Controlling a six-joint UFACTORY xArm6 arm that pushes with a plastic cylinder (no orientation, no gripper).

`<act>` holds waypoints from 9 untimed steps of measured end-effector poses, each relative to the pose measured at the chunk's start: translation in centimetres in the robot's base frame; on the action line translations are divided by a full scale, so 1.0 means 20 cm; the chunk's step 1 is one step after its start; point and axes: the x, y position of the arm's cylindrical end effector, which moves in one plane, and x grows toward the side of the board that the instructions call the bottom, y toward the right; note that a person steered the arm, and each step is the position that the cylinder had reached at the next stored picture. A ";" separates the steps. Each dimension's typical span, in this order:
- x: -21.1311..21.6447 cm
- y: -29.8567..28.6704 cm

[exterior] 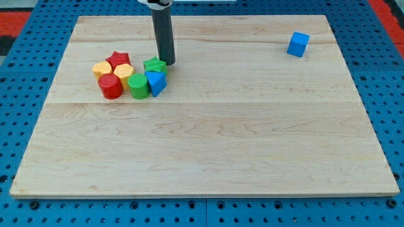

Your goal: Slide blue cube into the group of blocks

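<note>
The blue cube (298,44) sits alone near the view's top right of the wooden board (208,139). The group of blocks lies at the view's upper left: a red star (117,60), a yellow block (101,68), a yellow hexagon (123,70), a red cylinder (110,87), a green cylinder (137,86), a green star (154,65) and a blue triangular block (156,82). My tip (168,62) rests on the board just right of the green star, touching or nearly touching it, far left of the blue cube.
The board lies on a blue pegboard table (25,94). A red area (16,16) shows at the view's top left corner and another at the top right.
</note>
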 end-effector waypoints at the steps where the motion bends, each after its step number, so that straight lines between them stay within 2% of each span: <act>1: 0.08 0.50; 2: 0.15 0.94; 3: 0.09 1.47; 5: -0.30 1.53; 6: -0.31 1.30; 7: -0.20 1.18; 9: 0.06 1.34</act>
